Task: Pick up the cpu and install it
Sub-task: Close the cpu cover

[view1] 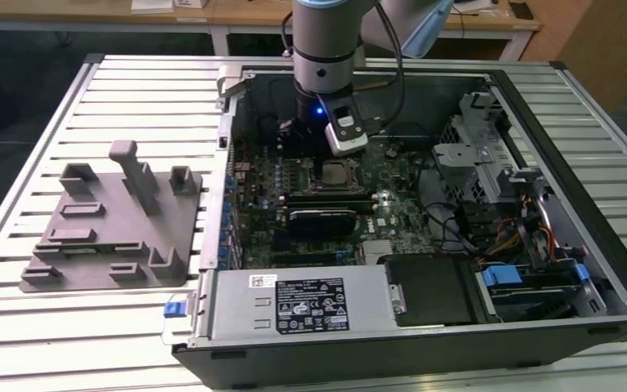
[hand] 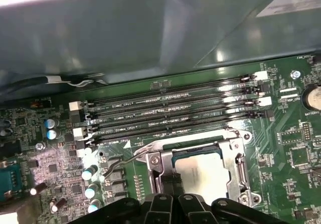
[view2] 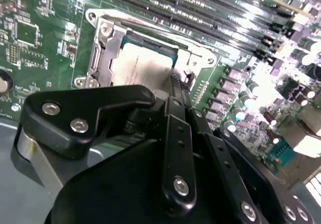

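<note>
Cpu (view2: 143, 68) sits flat in socket (view2: 102, 47), lid up — claw (view2: 176, 83) close.

Power-supply label (view1: 311, 305), print illegible

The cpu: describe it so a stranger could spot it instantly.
Find the open black computer case, then its green motherboard. Beside the long black memory slots is a metal socket frame. The cpu is the flat, square, silver-grey plate inside it, smooth and bare amid cluttered components.
</note>
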{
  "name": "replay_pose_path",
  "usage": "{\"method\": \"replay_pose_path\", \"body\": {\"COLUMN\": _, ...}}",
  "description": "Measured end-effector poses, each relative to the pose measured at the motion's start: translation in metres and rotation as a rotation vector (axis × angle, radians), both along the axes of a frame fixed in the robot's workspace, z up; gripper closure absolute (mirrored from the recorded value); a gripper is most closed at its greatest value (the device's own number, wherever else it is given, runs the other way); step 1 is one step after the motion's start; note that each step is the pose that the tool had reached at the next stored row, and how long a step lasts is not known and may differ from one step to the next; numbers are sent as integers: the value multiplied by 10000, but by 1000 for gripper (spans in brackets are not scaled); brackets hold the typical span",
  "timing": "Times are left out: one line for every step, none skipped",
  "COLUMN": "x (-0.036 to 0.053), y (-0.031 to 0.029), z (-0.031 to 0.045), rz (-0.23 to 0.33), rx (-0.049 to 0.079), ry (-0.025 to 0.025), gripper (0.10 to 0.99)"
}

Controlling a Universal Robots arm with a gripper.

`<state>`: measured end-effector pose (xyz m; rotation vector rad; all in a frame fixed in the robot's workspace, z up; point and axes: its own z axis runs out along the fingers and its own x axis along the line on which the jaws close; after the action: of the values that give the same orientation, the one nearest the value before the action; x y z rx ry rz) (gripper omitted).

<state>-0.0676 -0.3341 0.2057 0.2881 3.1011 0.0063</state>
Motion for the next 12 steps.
{"method": "replay_pose_path", "body": {"x": 0, "y": 0, "z": 13, "rz": 0, "rx": 0, "ry": 0, "gripper": 976}}
{"method": "replay_pose_path", "body": {"x": 0, "y": 0, "z": 25, "rz": 0, "rx": 0, "ry": -1, "gripper": 976}}
{"method": "replay_pose_path", "body": {"x": 0, "y": 0, "z": 27, "rz": 0, "rx": 1, "ry": -2, "gripper": 976}}
{"method": "replay_pose_path", "body": {"x": 0, "y": 0, "z": 26, "rz": 0, "rx": 2, "ry": -2, "gripper": 976}}
{"method": "replay_pose_path", "body": {"x": 0, "y": 0, "z": 26, "rz": 0, "rx": 2, "ry": -3, "gripper": 976}}
{"method": "replay_pose_path", "body": {"x": 0, "y": 0, "z": 27, "rz": 0, "rx": 2, "ry": -3, "gripper": 976}}
{"method": "replay_pose_path", "body": {"x": 0, "y": 0, "z": 27, "rz": 0, "rx": 1, "ry": -2, "gripper": 976}}
{"method": "replay_pose_path", "body": {"x": 0, "y": 0, "z": 27, "rz": 0, "rx": 1, "ry": -2, "gripper": 976}}
{"method": "replay_pose_path", "body": {"x": 0, "y": 0, "z": 28, "rz": 0, "rx": 0, "ry": -2, "gripper": 976}}
{"method": "replay_pose_path", "body": {"x": -1, "y": -1, "z": 33, "rz": 0, "rx": -4, "ry": 1, "gripper": 976}}
{"method": "replay_pose_path", "body": {"x": 0, "y": 0, "z": 43, "rz": 0, "rx": -3, "ry": 0, "gripper": 976}}
{"method": "replay_pose_path", "body": {"x": 0, "y": 0, "z": 55, "rz": 0, "rx": 0, "ry": -2, "gripper": 976}}
